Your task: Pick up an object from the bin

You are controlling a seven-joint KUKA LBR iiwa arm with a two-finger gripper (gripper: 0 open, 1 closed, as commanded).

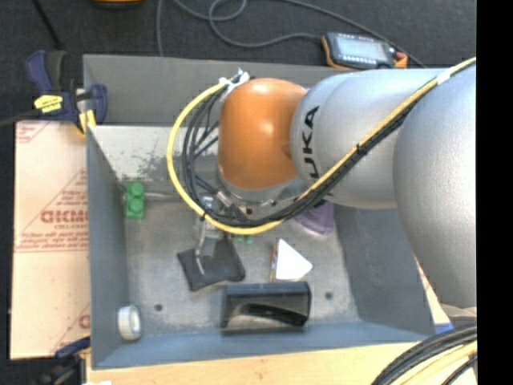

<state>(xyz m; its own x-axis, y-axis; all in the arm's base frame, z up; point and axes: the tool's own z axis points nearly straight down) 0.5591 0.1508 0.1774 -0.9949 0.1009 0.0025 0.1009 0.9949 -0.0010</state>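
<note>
Several small things lie scattered on the floor of the grey bin [108, 255], and the arm [385, 135] reaches over its right edge toward the middle. An orange cover [252, 131] caps the wrist, with yellow and black cables [183, 163] looping round its left side. Below the cover the gripper [212, 243] points down at the middle of the bin floor, right over a dark slab [210, 269]. This is a flat, dark grey, roughly rectangular piece lying tilted a little, slightly nearer the bin's lower edge than its upper one. The tip of the gripper meets the slab's upper side or stands just above it; I cannot tell which, and I cannot tell whether the gripper is open or closed, or whether it has hold of anything. Just beside the slab, toward the lower edge, a black box [266, 305] lies on its side, long and hollow. A white wedge [290, 261] sits near the slab on its right, just above the box. Farther right a purple thing [317, 220] shows partly from under the arm. A green piece [134, 200] stands close to the left wall, well apart from the gripper, and a pale roll of tape [128, 322] rests in the lower left corner.
</note>
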